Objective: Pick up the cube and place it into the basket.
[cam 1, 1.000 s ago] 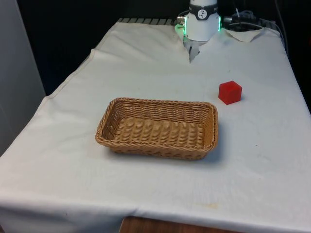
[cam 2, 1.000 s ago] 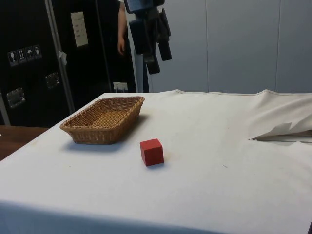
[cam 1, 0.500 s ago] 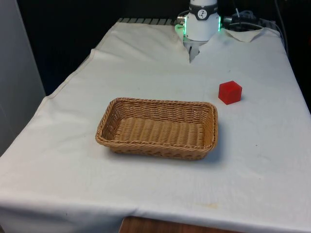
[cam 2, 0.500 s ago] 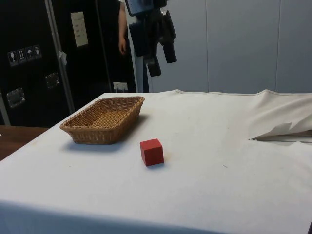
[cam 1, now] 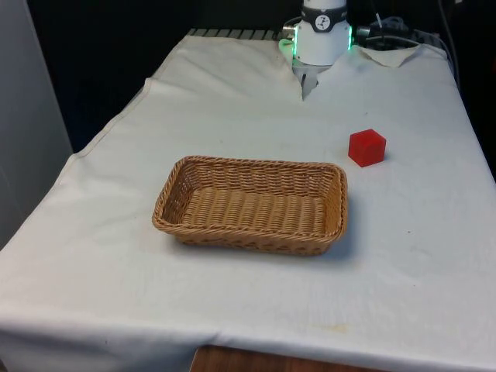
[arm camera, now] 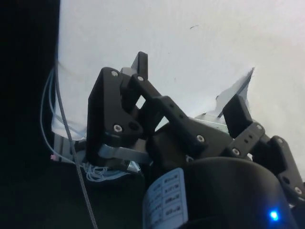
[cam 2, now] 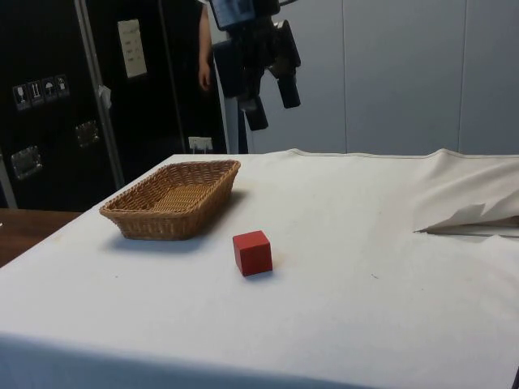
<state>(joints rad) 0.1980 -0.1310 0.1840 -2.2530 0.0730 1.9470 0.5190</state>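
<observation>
One red cube [cam 2: 252, 252] sits on the desk [cam 2: 365, 308] just beside the wicker basket [cam 2: 172, 198], untouched. High above, the pincer [cam 2: 272, 103] hangs empty, fingers spread apart. Bring it squarely over the cube, fingers straddling opposite faces, before descending.

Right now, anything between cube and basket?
No. Only bare white cloth separates the red cube from the wicker basket, clearest in the front view.

In the side view, the picture's top edge crops the hand [cam 2: 272, 101] and a person's arm [cam 2: 204, 49].
</observation>
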